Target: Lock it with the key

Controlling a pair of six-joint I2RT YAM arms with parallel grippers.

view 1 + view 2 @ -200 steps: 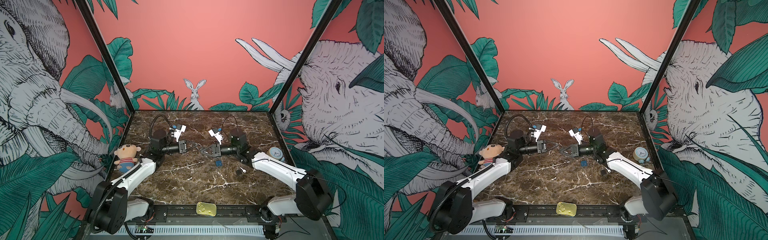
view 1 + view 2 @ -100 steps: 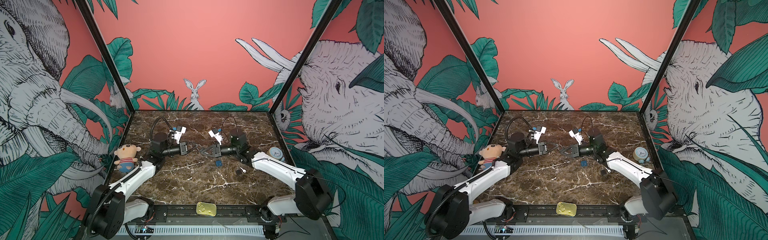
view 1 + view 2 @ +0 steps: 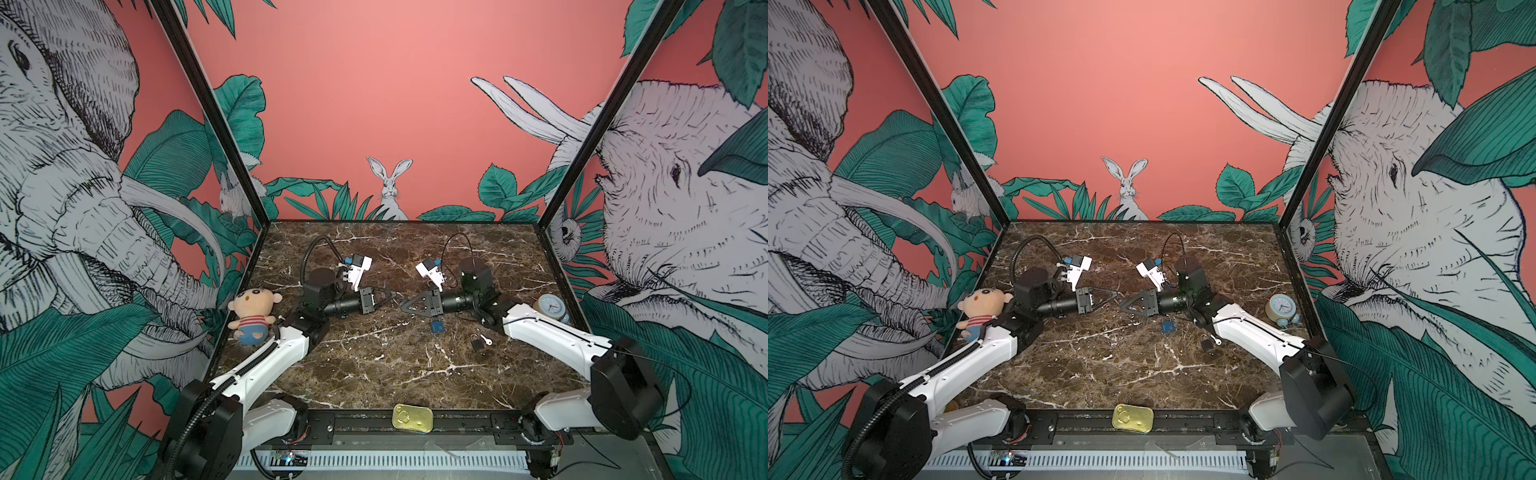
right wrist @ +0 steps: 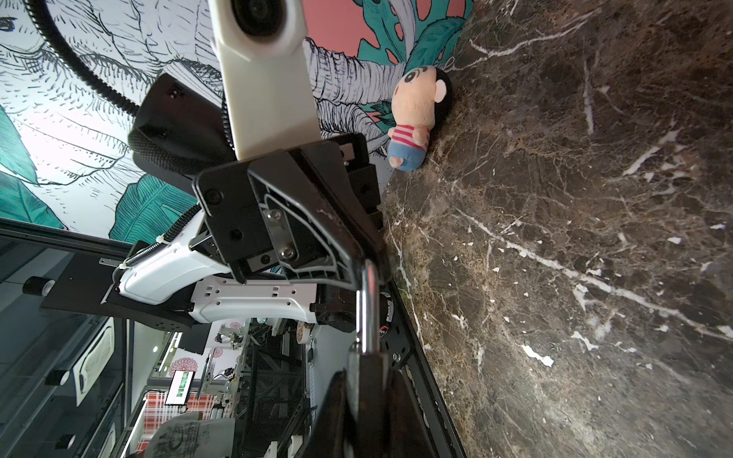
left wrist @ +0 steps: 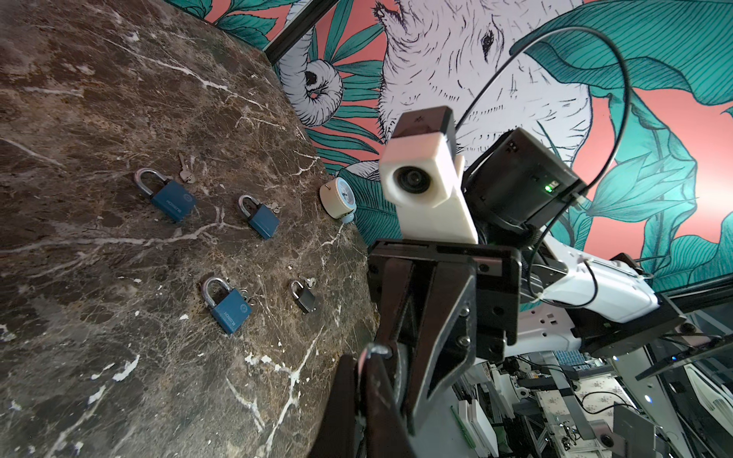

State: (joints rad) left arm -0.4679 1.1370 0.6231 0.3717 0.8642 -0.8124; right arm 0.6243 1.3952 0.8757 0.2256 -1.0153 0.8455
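One lidded tin, padlock in right pincer

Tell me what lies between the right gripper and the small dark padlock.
A blue padlock, flat on the marble, between right gripper and dark padlock; both top views show it.

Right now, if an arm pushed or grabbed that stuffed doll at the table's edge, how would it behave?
The doll looks like soft plush, so it would probably squash in a grip and weigh little. It's lying on its back, so a push would likely slide it rather than topple it. Being fabric on the marble table, it seems unlikely to roll away.
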